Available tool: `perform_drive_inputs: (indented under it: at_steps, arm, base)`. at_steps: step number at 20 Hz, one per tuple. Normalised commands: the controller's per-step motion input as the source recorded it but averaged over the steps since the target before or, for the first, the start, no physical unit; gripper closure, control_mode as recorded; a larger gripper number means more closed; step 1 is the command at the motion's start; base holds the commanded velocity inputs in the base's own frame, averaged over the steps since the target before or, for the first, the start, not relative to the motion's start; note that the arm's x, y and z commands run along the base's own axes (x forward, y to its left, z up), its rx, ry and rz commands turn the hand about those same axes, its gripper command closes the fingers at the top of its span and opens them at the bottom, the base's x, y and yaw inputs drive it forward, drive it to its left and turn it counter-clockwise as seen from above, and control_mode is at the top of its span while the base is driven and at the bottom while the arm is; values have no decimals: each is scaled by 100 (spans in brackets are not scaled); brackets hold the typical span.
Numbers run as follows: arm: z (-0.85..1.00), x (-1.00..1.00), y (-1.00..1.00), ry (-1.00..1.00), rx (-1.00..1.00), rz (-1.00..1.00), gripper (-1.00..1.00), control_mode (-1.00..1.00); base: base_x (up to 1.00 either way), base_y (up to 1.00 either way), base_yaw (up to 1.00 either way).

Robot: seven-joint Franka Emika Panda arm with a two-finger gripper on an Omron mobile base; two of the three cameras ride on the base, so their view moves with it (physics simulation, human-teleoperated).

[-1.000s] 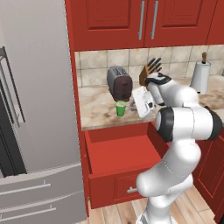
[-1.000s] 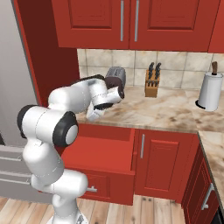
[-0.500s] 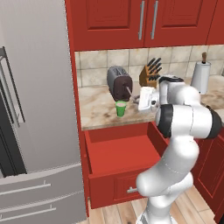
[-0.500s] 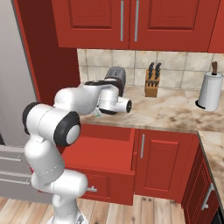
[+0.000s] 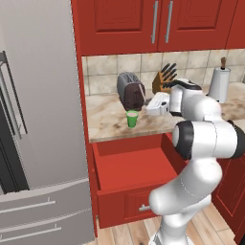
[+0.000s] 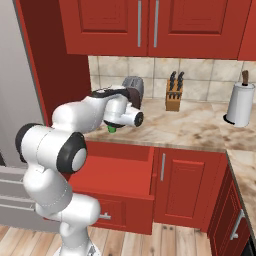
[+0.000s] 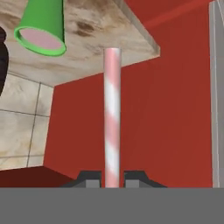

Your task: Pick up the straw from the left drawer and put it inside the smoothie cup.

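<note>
The pincer point(image 7: 112, 180) is clamped on the thin pink-and-white striped straw point(image 7: 111, 118), already lifted out of the wide red left drawer point(image 5: 136, 170). The small green smoothie cup point(image 7: 42, 27) sits at eleven o'clock on the marbled tabletop point(image 5: 107, 122); insertion remains.

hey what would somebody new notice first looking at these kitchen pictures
Probably the straw, striped pink and white, standing up between the gripper fingertips in the hand view. Next, the smoothie cup, bright green on the counter in front of the toaster, and the left drawer pulled open below it.
</note>
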Motion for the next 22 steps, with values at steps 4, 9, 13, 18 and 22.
perform_drive_inputs:
  at_steps: [4, 9, 13, 18, 22]
  arm:
    - [0, 12, 28, 7, 1, -17, 100, -100]
    - [0, 29, 9, 5, 5, -16, 100, -100]
    - [0, 36, 0, 2, 11, -16, 100, -100]
    - [-16, 32, 0, 0, 11, -13, 100, -100]
    - [-26, 16, 0, 0, 4, -9, 100, -100]
  base:
    - [0, 0, 0]
    - [0, 0, 0]
    - [0, 0, 0]
    - [0, 0, 0]
    - [0, 0, 0]
